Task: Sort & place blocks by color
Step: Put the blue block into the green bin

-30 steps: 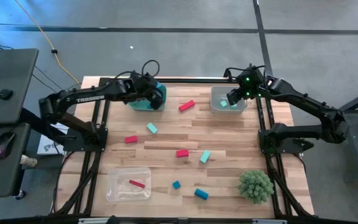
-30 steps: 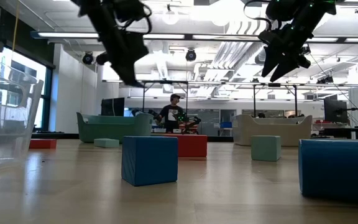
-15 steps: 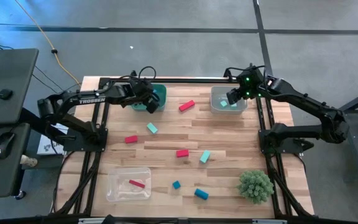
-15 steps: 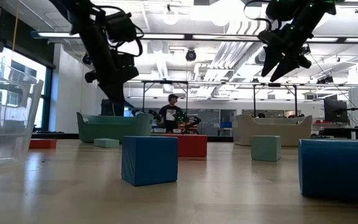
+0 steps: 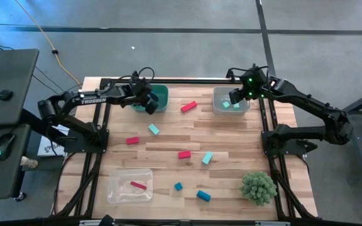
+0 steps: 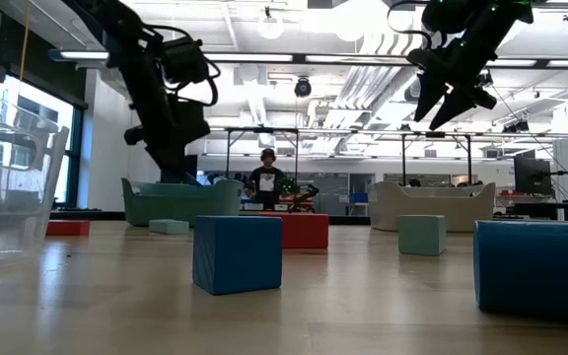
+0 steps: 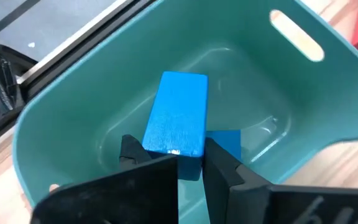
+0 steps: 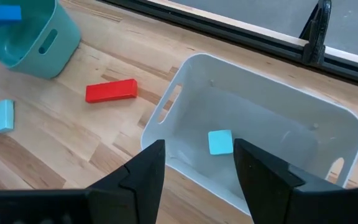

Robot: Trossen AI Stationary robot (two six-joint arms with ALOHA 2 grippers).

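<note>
My left gripper (image 5: 148,102) is shut on a blue bar block (image 7: 176,119) and hangs it inside the teal bin (image 5: 159,95) at the far left. A second blue block (image 7: 227,144) lies on that bin's floor. My right gripper (image 5: 236,97) stands open above the white bin (image 5: 230,105) at the far right, touching nothing. A light teal block (image 8: 220,142) lies in that bin. Red, teal and blue blocks lie scattered on the table, among them a red bar (image 5: 188,107) and a teal block (image 5: 153,129). My left gripper pinches the blue bar's near end (image 7: 180,149) between its two fingers, one on each long side. The fingers slant down from the table's left and lie along the bar. The bar sticks out beyond the fingertips, clear of the bin's floor.
A clear bin (image 5: 131,186) at the near left holds a red block (image 5: 138,185). A spiky green ball (image 5: 258,187) sits at the near right. Two blue blocks (image 5: 178,186) (image 5: 203,196) lie near the front edge. Red blocks (image 5: 132,140) (image 5: 184,154) lie mid-table.
My left gripper has come down with the blue bar and shifted a little toward the table's left edge, from above the teal bin into its opening. It has stayed shut on the bar.
</note>
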